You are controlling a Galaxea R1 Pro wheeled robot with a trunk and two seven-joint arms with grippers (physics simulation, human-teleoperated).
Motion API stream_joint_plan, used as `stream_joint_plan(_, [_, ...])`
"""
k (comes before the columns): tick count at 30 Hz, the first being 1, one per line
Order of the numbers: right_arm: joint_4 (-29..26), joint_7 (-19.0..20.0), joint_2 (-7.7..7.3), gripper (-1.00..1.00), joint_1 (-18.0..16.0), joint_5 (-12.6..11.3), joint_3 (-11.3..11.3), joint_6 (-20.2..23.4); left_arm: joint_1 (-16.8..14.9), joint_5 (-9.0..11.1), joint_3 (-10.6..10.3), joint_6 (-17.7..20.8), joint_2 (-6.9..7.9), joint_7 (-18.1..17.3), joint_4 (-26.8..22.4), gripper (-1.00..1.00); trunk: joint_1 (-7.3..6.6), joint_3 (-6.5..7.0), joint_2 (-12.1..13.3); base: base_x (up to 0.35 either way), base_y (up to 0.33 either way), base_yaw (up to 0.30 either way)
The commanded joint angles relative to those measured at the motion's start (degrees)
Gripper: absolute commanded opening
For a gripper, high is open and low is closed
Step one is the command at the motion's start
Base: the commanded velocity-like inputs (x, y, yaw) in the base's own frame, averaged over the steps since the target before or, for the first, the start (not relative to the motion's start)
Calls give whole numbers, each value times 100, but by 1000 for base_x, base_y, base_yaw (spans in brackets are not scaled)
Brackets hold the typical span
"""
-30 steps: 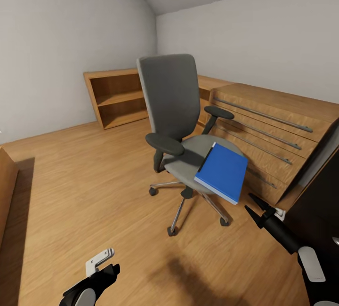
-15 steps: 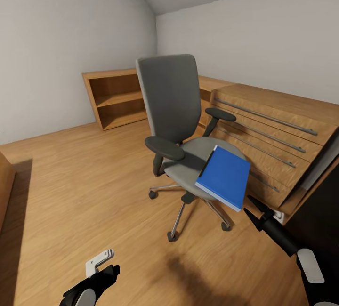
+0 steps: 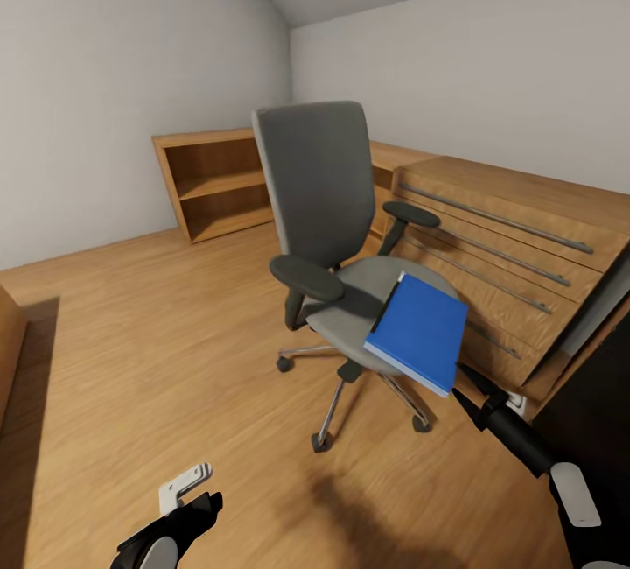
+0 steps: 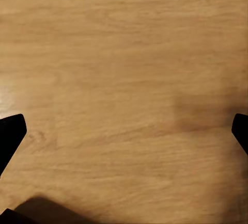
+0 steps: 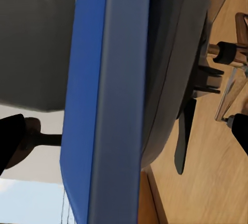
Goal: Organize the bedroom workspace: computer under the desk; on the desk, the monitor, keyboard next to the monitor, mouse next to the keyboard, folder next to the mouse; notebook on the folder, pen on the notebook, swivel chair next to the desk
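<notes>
the right gripper [image 3: 468, 389] sits just beside the near edge of the folder [image 3: 416, 333], its two black fingers spread wide and holding nothing; in the right wrist view the fingertips [image 5: 10, 136] stand far apart with the folder's blue edge [image 5: 111, 100] between them, close ahead. whether a finger touches the folder cannot be told. the folder, flat and bright blue, lies on the seat of the swivel chair [image 3: 332, 228], tilted and overhanging the seat's front edge toward the gripper. the chair stands upright on the wood floor [image 3: 157, 333], grey back and black armrests above the folder, chrome star base and casters below it. just behind the folder and the chair stands a light-wood dresser [image 3: 516, 263] with long metal handles, and farther behind the chair an open wooden shelf unit [image 3: 214, 182] stands against the wall. the left gripper [image 3: 179, 512] hangs well apart from the folder, low over bare floor; in the left wrist view its dark fingertips [image 4: 10, 133] are spread wide over the boards [image 4: 124, 79], empty.
</notes>
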Motion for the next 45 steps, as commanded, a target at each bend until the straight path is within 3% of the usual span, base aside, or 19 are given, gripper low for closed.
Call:
stream_joint_plan(1, [2, -1, 3, 100, -4, -6, -8, 30, -4, 48, -13, 3, 6, 55, -7, 100, 0, -5, -2, 135, 55, 0])
stream_joint_plan(45, [92, -117, 11, 100, -4, -4, 4, 3, -4, 58, -13, 6, 6, 56, 21, 100, 0, -5, -2, 27, 42, 0])
